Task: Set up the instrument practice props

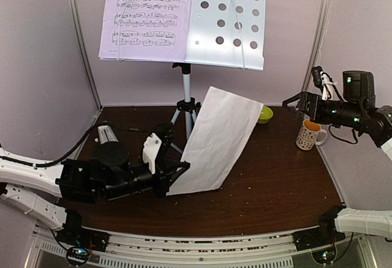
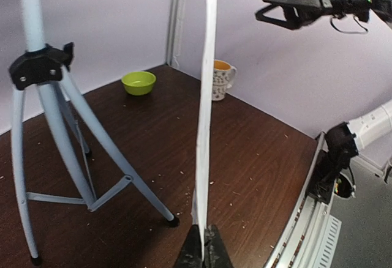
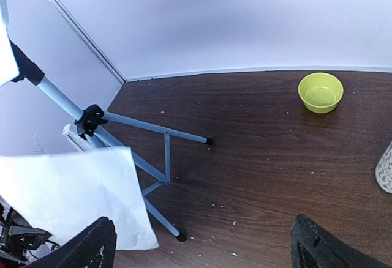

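Atop the stand (image 1: 226,23), a page (image 1: 147,17) shows only overhead; left gripper (image 1: 176,173) clamps loose page (image 1: 217,139), right gripper (image 1: 292,104) gapes.

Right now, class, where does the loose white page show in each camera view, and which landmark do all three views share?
Top external: the loose white page stands at centre, its lower edge pinched in the left pincer.
Left wrist: the page is edge-on, a thin upright strip at centre.
Right wrist: the page fills the lower left.
Shared landmark: the yellow-green bowl, in all three views.
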Motion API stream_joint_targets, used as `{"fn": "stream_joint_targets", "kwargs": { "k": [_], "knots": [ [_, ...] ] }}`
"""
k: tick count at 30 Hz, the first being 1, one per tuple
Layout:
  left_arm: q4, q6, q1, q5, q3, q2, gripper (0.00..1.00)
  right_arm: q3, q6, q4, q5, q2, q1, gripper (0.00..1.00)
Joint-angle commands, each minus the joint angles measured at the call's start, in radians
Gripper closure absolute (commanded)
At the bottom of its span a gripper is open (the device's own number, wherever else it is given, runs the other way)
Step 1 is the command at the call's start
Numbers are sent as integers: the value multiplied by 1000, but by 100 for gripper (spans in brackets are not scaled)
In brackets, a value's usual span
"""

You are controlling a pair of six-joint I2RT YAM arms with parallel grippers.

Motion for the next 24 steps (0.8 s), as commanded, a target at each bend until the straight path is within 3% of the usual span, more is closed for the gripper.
{"fn": "stream_joint_targets", "kwargs": {
  "k": [1, 6, 13, 24],
  "knots": [
    [3, -81, -49, -207, 16, 4, 100, -66, 104, 54, -100, -52, 1, 0],
    [-49, -56, -76, -285, 152, 140, 100, -116, 184, 120, -171, -78, 106, 1],
    [3, 35, -74, -299, 345, 375, 100, -192, 282, 210, -121, -101, 332, 0],
    [-15, 87, -51, -201, 483, 532, 100, -179, 367, 148, 128, -10, 495, 0]
  ]
}}
